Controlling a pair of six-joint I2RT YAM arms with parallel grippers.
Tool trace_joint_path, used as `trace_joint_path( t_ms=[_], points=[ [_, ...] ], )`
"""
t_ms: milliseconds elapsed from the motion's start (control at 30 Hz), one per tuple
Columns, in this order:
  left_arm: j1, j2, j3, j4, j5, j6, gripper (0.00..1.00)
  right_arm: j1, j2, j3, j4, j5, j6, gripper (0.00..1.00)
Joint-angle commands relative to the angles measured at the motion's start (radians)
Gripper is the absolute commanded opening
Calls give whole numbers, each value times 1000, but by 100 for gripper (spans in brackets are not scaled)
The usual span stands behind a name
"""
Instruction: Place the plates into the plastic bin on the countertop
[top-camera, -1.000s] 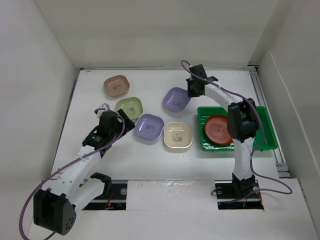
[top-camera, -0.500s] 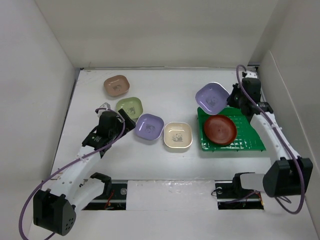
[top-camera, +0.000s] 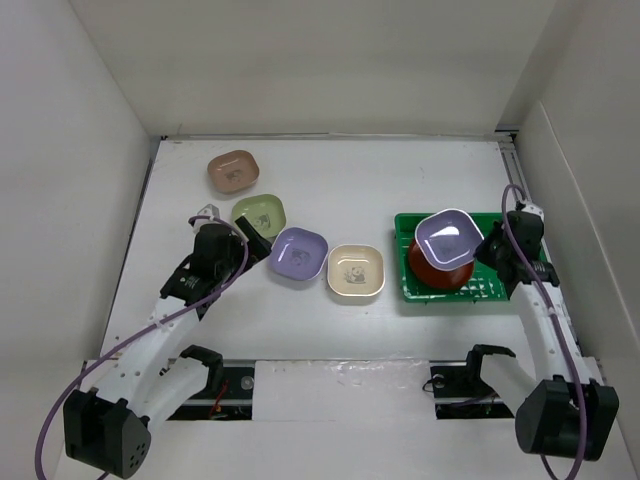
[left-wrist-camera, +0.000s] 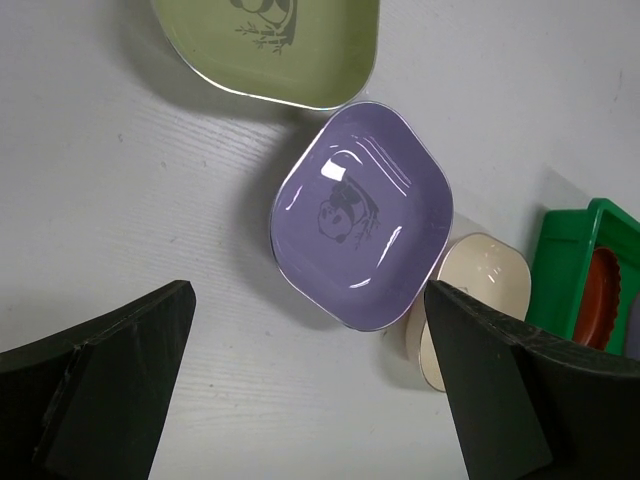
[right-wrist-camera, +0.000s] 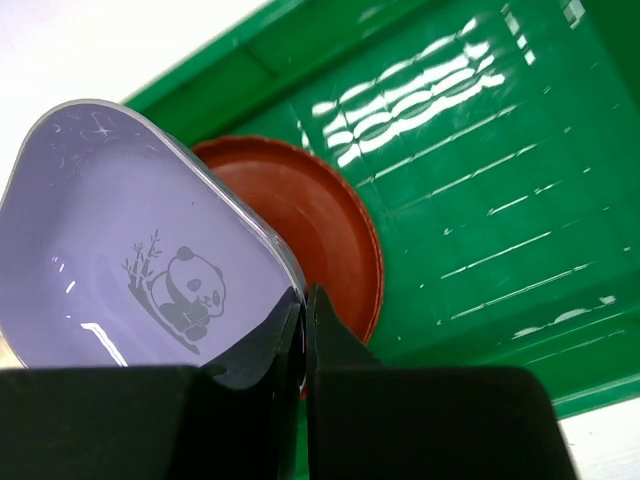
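My right gripper is shut on the rim of a lavender panda plate and holds it tilted over the red round plate in the green plastic bin. The right wrist view shows the lavender plate, the red plate and the bin floor. My left gripper is open and empty, near a second lavender plate. On the countertop lie a tan-pink plate, a light green plate and a cream plate.
White walls edge the countertop on the left, back and right. A rail runs along the right side beside the bin. The arm bases sit at the near edge.
My right arm has swung the lavender plate from the middle of the countertop rightward and down over the red plate in the bin. The left arm has hardly moved.
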Motion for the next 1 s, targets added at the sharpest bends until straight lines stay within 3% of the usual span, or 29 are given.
trace_joint_path(
  t_ms=[0, 100, 167, 200, 233, 267, 300, 333, 400, 533, 667, 767, 800, 967],
  points=[
    [-1, -16, 13, 38, 22, 14, 100, -4, 31, 18, 28, -61, -23, 0],
    [-1, -16, 13, 38, 22, 14, 100, -4, 31, -8, 54, -62, -23, 2],
    [-1, -16, 13, 38, 22, 14, 100, -4, 20, -17, 54, -62, -23, 9],
    [-1, -16, 13, 38, 22, 14, 100, -4, 20, -17, 54, -62, -23, 19],
    [-1, -16, 13, 38, 22, 14, 100, -4, 10, -17, 54, -62, -34, 57],
    [-1, -16, 13, 38, 22, 14, 100, -4, 10, -17, 54, -72, -34, 70],
    [-1, -16, 13, 38, 22, 14, 100, -4, -4, -17, 44, -72, -34, 78],
    [-1, -16, 13, 38, 22, 14, 100, -4, -15, -7, 43, -72, -34, 93],
    [-1, -16, 13, 38, 13, 14, 100, 17, -55, 12, 43, -48, -34, 100],
    [-1, -16, 13, 29, 3, 14, 100, 80, -104, 82, 13, -37, -43, 100],
    [-1, -16, 13, 19, -16, 5, 100, 279, -53, 163, 56, -106, -121, 100],
    [-1, -16, 22, 9, -44, -17, 100, 436, 78, 211, 56, -61, -155, 100],
    [-1, -16, 22, 9, -44, -17, 100, 546, 115, 243, 56, -24, -155, 100],
    [-1, -16, 43, -19, -80, -26, 100, 741, 396, 326, 66, 121, -155, 96]
  ],
)
